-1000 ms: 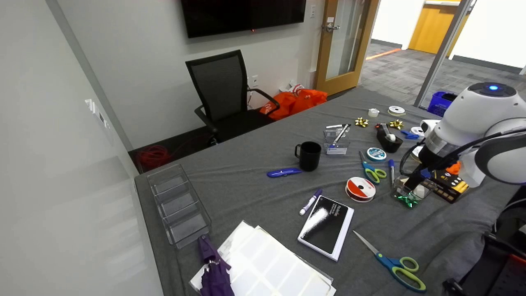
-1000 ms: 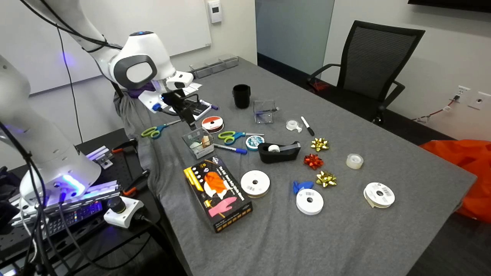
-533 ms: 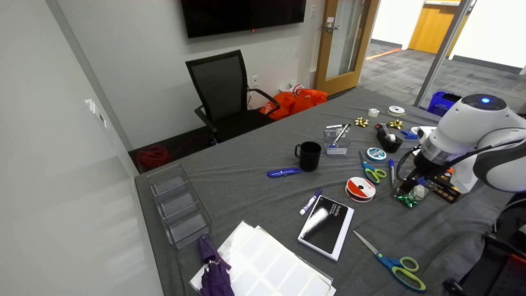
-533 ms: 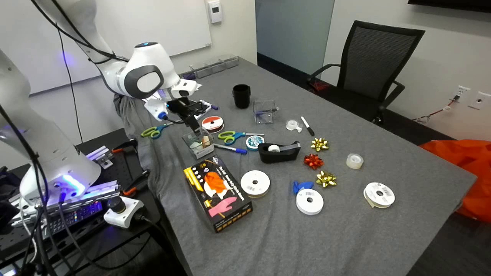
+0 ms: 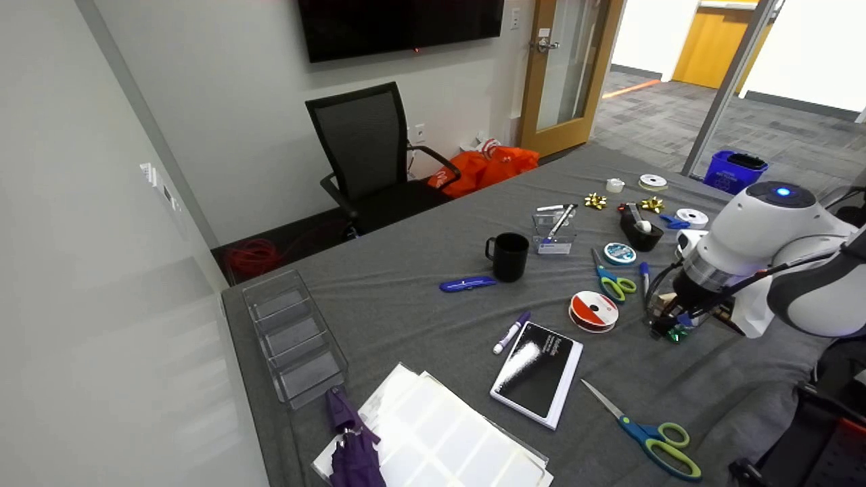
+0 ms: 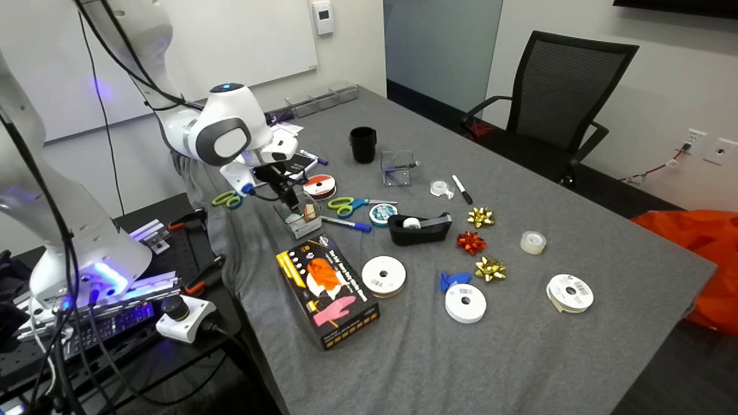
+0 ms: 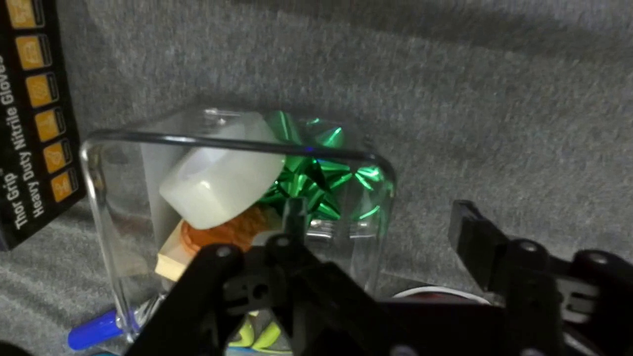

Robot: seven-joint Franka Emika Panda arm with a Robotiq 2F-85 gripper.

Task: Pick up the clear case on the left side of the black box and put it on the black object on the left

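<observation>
Straddling clear case wall, tool spread

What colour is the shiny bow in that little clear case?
Green; the bow in the clear case shows best in the wrist view.

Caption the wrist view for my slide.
Open tool straddling one wall of the clear case, green bow inside, black box at the left edge.

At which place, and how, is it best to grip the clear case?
Probably by the upper rim of the clear case, from above, on the wall seen between the fingers of the open gripper in the wrist view, beside the green bow. The top is open and this wall looks thin, so one finger could go inside, one outside.
</observation>
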